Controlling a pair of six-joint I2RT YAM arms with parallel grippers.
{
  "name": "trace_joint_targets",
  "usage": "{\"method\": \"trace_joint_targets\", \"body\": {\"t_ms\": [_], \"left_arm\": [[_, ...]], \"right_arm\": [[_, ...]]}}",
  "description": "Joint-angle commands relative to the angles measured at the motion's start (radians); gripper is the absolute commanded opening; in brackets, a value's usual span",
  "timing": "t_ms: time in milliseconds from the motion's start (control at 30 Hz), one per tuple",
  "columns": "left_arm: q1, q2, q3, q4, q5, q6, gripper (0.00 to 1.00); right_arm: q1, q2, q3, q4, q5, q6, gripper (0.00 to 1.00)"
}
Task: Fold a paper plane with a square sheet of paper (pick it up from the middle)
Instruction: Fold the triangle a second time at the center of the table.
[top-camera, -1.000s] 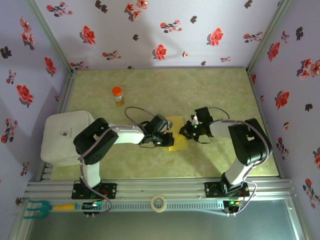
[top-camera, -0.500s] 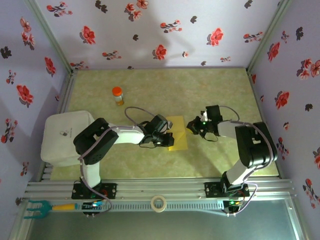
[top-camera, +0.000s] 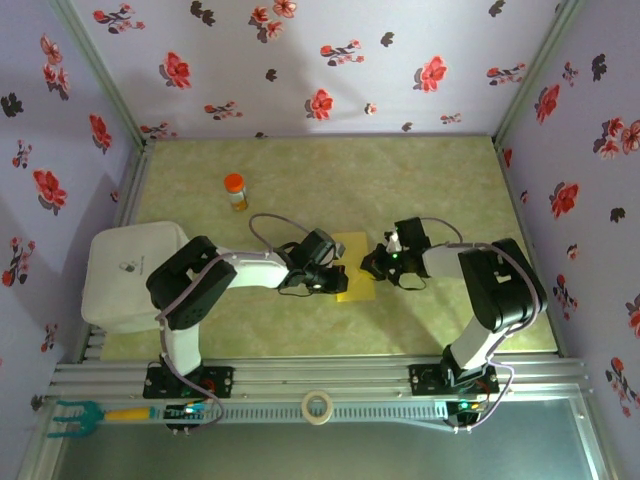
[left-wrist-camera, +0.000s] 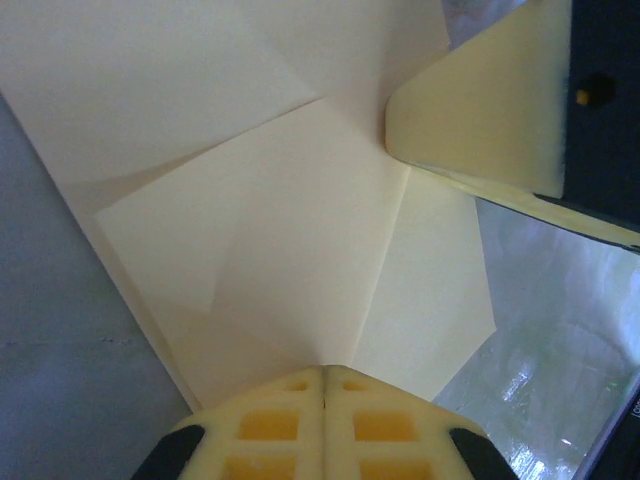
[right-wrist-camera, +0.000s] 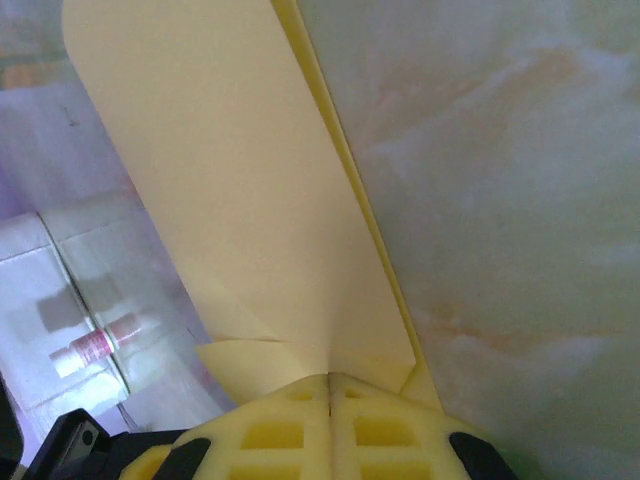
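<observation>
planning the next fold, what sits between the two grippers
The yellow sheet of paper, partly folded, spans from left gripper to right gripper in the top view.

Creased yellow paper (left-wrist-camera: 290, 240), closed left gripper (left-wrist-camera: 323, 373) touching it, upper-right flap (left-wrist-camera: 480, 110) lifted

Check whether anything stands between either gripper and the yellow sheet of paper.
Nothing visible does. The left gripper and right gripper are each shut and touching the sheet of paper; the orange-capped bottle stands well away.
</observation>
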Motion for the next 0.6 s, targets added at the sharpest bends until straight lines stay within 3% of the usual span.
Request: {"method": "trace_joint_targets", "body": {"t_ms": [0,200,567], "left_arm": [[0.002,-0.020,0.015,-0.113,-0.009,0.009,0.00],[0.002,-0.040,0.095,-0.111,0.027,0.015,0.00],[0.006,0.110,0.178,-0.108,0.079,0.004,0.00]], "right_arm": [[-0.001,0.028,0.004,-0.095,0.076,-0.043,0.00],[-0.001,0.027,-0.003,-0.087,0.079,-0.035,0.00],[-0.001,0.034,-0.017,-0.066,0.080,-0.024,0.00]]}}
